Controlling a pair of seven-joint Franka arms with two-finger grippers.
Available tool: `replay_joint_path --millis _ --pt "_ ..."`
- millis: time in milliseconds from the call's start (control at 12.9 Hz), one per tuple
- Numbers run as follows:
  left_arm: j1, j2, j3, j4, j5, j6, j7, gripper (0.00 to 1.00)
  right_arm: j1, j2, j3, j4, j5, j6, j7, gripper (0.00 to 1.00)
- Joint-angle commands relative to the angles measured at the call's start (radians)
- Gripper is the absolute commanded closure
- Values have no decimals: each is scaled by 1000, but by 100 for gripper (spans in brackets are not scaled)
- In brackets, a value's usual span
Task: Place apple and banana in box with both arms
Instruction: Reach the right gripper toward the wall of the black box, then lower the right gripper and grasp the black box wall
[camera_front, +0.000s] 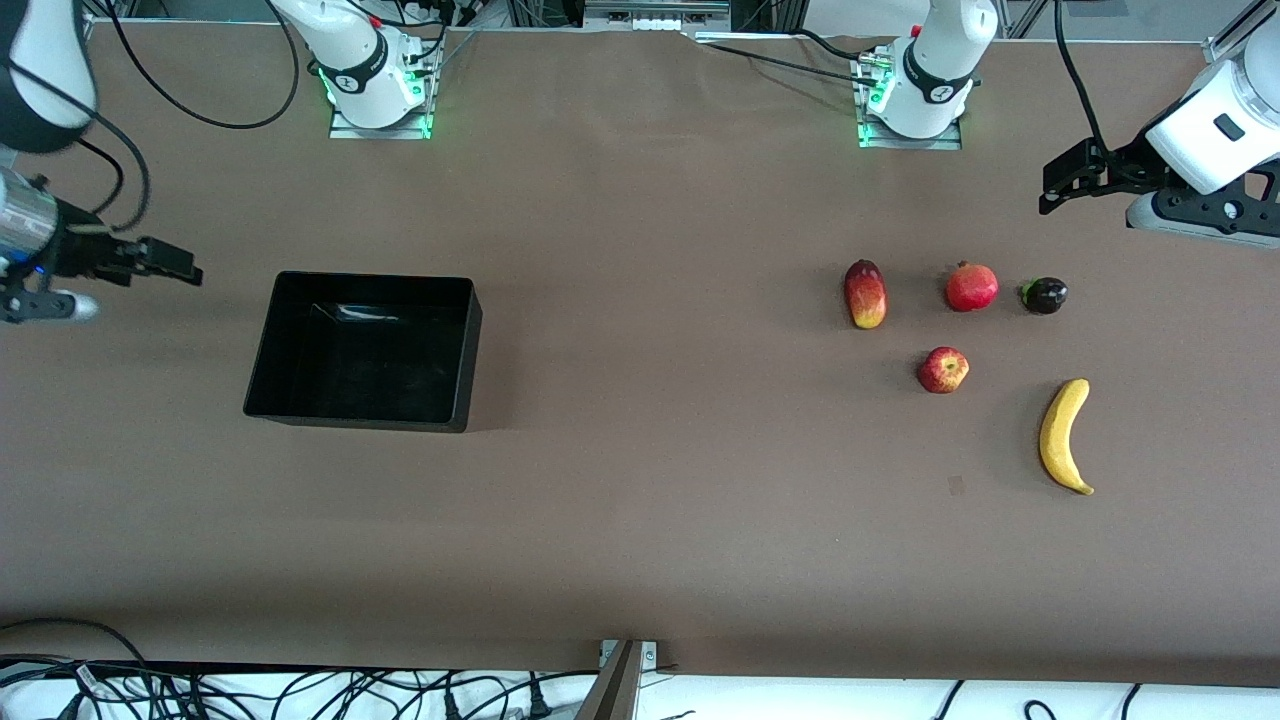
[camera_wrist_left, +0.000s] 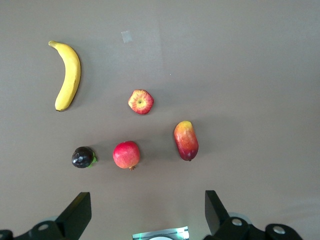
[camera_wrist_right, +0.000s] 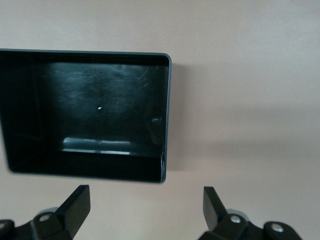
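The small red apple (camera_front: 943, 369) with yellowish patches lies toward the left arm's end of the table; it also shows in the left wrist view (camera_wrist_left: 141, 101). The yellow banana (camera_front: 1063, 434) lies beside it, nearer the front camera, and shows in the left wrist view (camera_wrist_left: 68, 75). The empty black box (camera_front: 276, 350) sits toward the right arm's end and shows in the right wrist view (camera_wrist_right: 166, 110). My left gripper (camera_front: 1062, 190) is open and empty in the air at the left arm's end (camera_wrist_left: 147, 212). My right gripper (camera_front: 172, 264) is open and empty beside the box (camera_wrist_right: 146, 210).
A red-yellow mango (camera_front: 865, 293), a red pomegranate (camera_front: 972, 287) and a dark purple fruit (camera_front: 1044, 295) lie in a row farther from the front camera than the apple. Cables hang along the table's front edge.
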Motion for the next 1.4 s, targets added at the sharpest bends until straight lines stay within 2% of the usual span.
replay_joint_path --millis 0,155,465,543,620,698,776,853,931,1163,1318 --pt "3 7 0 23 0 -14 0 0 5 -8 1 -214 1 251 20 0" --pt "3 7 0 23 0 -14 0 0 5 31 0 -314 0 428 18 0" --pt "3 7 0 23 0 -14 0 0 2 159 -2 -341 0 534 18 0" --pt "3 7 0 23 0 -14 0 0 -3 182 -8 -342 0 549 6 3" --pt "3 7 0 23 0 -14 0 0 -7 196 -10 -345 0 560 4 18" --pt "3 6 0 23 0 -12 0 0 -6 203 -10 -350 0 556 4 56" --pt "3 7 0 23 -2 -12 2 0 -9 213 -10 -350 1 559 4 82" --pt "1 7 0 24 -2 -11 0 0 -12 215 -11 -348 3 551 15 95" --pt "3 7 0 24 0 -11 0 0 -10 216 -11 -348 3 539 20 100" --pt "3 7 0 23 -2 -11 0 0 -1 212 -2 -321 3 511 17 100" --pt "3 7 0 23 0 -12 0 0 2 207 18 -243 8 386 20 100"
